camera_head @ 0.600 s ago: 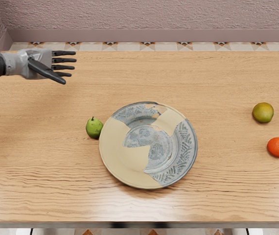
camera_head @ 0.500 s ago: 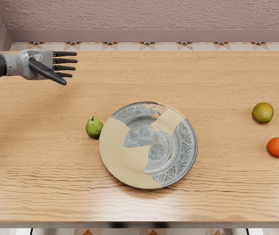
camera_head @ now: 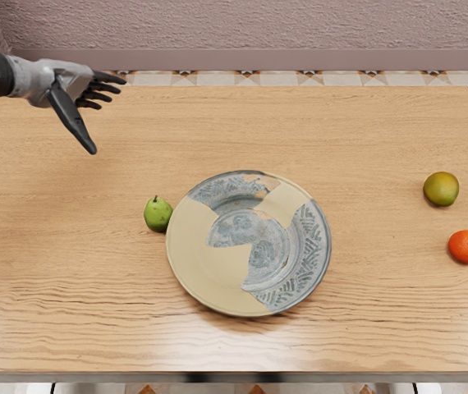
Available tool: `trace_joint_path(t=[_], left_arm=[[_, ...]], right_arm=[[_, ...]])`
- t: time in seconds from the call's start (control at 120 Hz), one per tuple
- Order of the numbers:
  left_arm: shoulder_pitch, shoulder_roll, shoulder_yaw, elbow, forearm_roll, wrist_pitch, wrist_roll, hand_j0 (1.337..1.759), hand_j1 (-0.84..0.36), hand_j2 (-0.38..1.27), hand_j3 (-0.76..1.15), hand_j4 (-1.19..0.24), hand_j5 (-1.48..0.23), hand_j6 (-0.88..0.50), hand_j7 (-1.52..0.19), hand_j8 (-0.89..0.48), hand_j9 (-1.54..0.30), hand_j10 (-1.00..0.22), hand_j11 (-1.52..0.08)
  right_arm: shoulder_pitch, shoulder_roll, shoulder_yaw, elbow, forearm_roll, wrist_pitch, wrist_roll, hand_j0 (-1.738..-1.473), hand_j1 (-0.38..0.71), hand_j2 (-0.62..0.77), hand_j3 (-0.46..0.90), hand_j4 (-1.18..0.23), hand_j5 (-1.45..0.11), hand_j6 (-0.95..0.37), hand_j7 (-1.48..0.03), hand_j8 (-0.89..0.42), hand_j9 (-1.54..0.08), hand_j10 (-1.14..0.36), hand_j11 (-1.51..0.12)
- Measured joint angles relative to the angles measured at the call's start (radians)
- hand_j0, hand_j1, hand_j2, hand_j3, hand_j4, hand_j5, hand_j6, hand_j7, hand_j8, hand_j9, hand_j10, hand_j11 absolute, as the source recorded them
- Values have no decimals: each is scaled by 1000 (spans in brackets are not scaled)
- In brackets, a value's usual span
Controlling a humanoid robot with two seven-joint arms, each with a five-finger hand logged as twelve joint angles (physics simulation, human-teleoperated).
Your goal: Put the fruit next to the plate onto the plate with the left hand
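Note:
A small green pear (camera_head: 158,213) stands on the wooden table, just touching the left rim of a round grey and cream patterned plate (camera_head: 300,271). My left hand (camera_head: 91,100) hovers far up at the table's back left corner, well away from the pear. Its fingers are spread and hold nothing, with the thumb pointing down towards the table. The right arm does not show.
A yellow-green round fruit (camera_head: 441,188) and an orange (camera_head: 467,246) lie near the table's right edge, far from the plate. A tiled floor strip and a wall run behind the table's back edge.
My left hand has risen and turned: the arm now slopes down from the upper left corner, the thumb points downward, and the fingers have drawn back a little.

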Motion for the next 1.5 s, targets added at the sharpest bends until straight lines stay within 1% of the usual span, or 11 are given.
trace_joint_path(t=[0.067, 0.125, 0.217, 0.325, 0.408, 0.533, 0.742, 0.967, 1.067, 1.258, 1.5], left_arm=[[-6, 29, 4, -66, 65, 0, -19, 1658, 349, 0, 0, -2, 0, -3, 0, -2, 0, -2, 0], [-57, 87, 66, -142, 96, 0, -68, 1658, 349, 0, 0, -2, 0, -2, 0, -2, 0, -1, 0], [-55, 131, 150, -277, 115, 0, -124, 1658, 349, 0, 0, -2, 0, -3, 0, -2, 0, -2, 0], [-28, 135, 195, -399, 123, 0, -150, 1658, 349, 0, 0, -3, 0, -3, 0, -3, 0, -2, 0], [-17, 132, 212, -457, 127, 3, -158, 1658, 349, 0, 0, -3, 0, -3, 0, -3, 0, -2, 0], [-16, 134, 222, -491, 135, 58, -162, 1658, 349, 1, 0, -3, 0, -3, 0, -3, 0, -2, 0], [-20, 122, 245, -503, 164, 195, -162, 1658, 349, 1, 0, -3, 0, -3, 0, -3, 0, -2, 0], [-82, 111, 372, -539, 241, 436, -155, 1658, 349, 1, 0, -3, 0, -4, 0, -3, 0, -2, 0], [-130, 112, 445, -589, 296, 500, -150, 1658, 349, 1, 0, -3, 0, -3, 0, -3, 0, -2, 0], [-153, 111, 536, -671, 332, 547, -148, 1658, 349, 1, 0, -2, 0, -3, 0, -3, 0, -2, 0], [-153, 80, 556, -692, 287, 556, -146, 1658, 349, 1, 0, -2, 0, -3, 0, -3, 0, -2, 0]], right_arm=[[0, 0, 0, 0, 0, 0, 0, -1658, -314, -6, 0, -30, -38, -30, -38, -30, -38, -30, -38], [0, 0, 0, 0, 0, 0, 0, -1658, -314, -6, 0, -30, -38, -30, -38, -30, -38, -30, -38], [0, 0, 0, 0, 0, 0, 0, -1658, -314, -6, 0, -30, -38, -30, -38, -30, -38, -29, -38], [0, 0, 0, 0, 0, 0, 0, -1658, -314, -6, 0, -30, -38, -30, -38, -30, -38, -29, -38], [0, 0, 0, 0, 0, 0, 0, -1658, -314, -6, 0, -30, -38, -30, -38, -30, -38, -29, -38], [0, 0, 0, 0, 0, 0, 0, -1658, -314, -6, 0, -30, -38, -30, -38, -30, -38, -29, -38], [0, 0, 0, 0, 0, 0, 0, -1658, -314, -6, 0, -30, -38, -30, -38, -30, -38, -29, -38], [0, 0, 0, 0, 0, 0, 0, -1658, -314, -6, 0, -30, -38, -30, -38, -30, -38, -29, -38], [0, 0, 0, 0, 0, 0, 0, -1658, -314, -6, 0, -30, -38, -30, -38, -30, -38, -29, -38], [0, 0, 0, 0, 0, 0, 0, -1658, -314, -6, 0, -30, -38, -30, -38, -30, -38, -29, -38], [0, 0, 0, 0, 0, 0, 0, -1658, -314, -6, 0, -30, -38, -30, -38, -30, -38, -29, -38]])
